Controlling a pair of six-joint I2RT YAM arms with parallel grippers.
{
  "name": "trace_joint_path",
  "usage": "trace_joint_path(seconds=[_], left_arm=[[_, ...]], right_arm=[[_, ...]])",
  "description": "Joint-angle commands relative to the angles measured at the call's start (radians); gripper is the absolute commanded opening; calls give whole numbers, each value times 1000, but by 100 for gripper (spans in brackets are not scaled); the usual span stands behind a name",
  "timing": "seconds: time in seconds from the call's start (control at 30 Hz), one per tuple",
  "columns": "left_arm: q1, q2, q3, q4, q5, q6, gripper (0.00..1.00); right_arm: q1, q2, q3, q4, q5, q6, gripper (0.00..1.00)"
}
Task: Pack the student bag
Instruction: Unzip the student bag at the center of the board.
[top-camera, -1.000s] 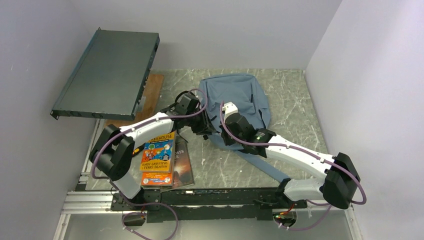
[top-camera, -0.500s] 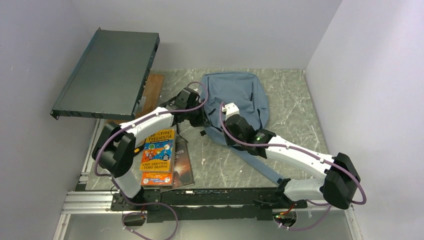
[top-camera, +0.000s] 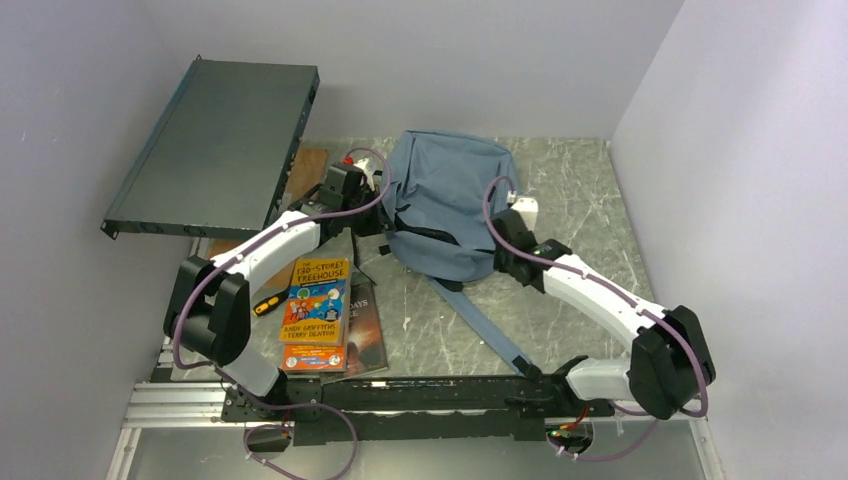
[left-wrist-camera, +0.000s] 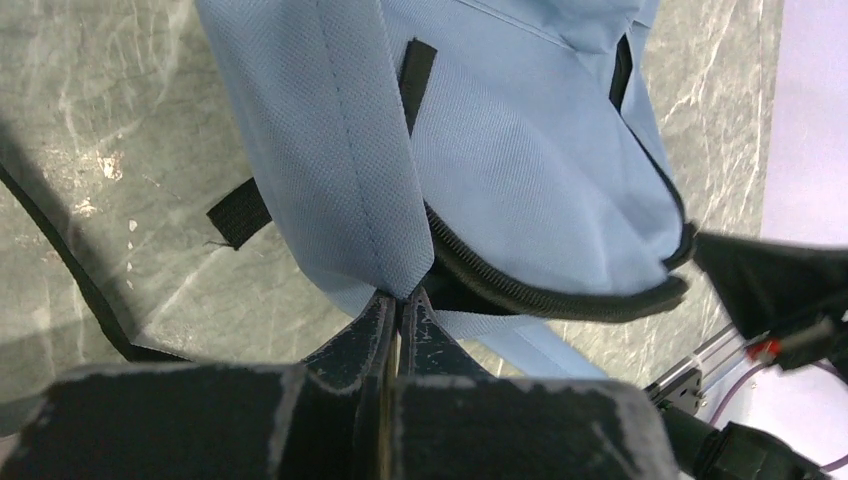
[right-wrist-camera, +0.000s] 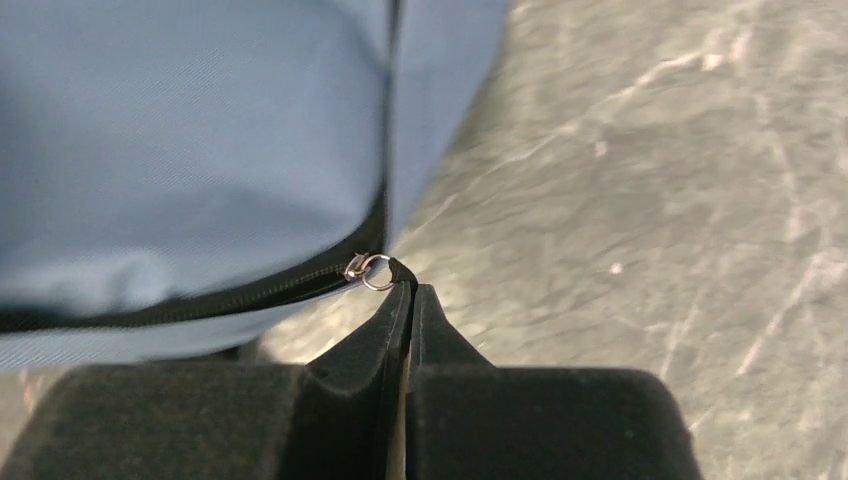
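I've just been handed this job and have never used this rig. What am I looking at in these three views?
The machine is a left arm and a right arm, bolted at the near edge of the table. The wide view looks down from above and behind them. The other two views come from a camera on each wrist. On the table lie a blue-grey backpack and some books. The left gripper is shut on the backpack's fabric edge beside its opening. The right gripper is shut on the zipper pull.
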Motion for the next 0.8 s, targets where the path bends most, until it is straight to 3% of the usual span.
trace_joint_path(seconds=[0.0,0.1,0.23,0.33,0.4,0.6,0.67,0.77], left_arm=[[38,-62,-14,42,-62,122,0],[38,-49,-5,38,-28,150,0],[38,-11,74,-38,59,212,1],[35,-19,94,-48,164,259,28],[19,-104,7,41,206,278,46],[-153,-287,-110,198,37,433,66],[-230,-299,-110,247,-29,495,80],[-305,-252,-64,282,-55,574,85]], right_arm=[[-174,38,27,-75,154,-47,0],[-214,110,73,-41,158,-81,0],[-182,30,35,91,-44,-162,0],[-180,-54,-26,149,-175,-197,0],[-180,-93,-60,171,-226,-219,0],[-180,-151,-79,170,-288,-227,0],[-180,-159,-73,169,-295,-225,0],[-180,-160,-61,163,-308,-226,0]])
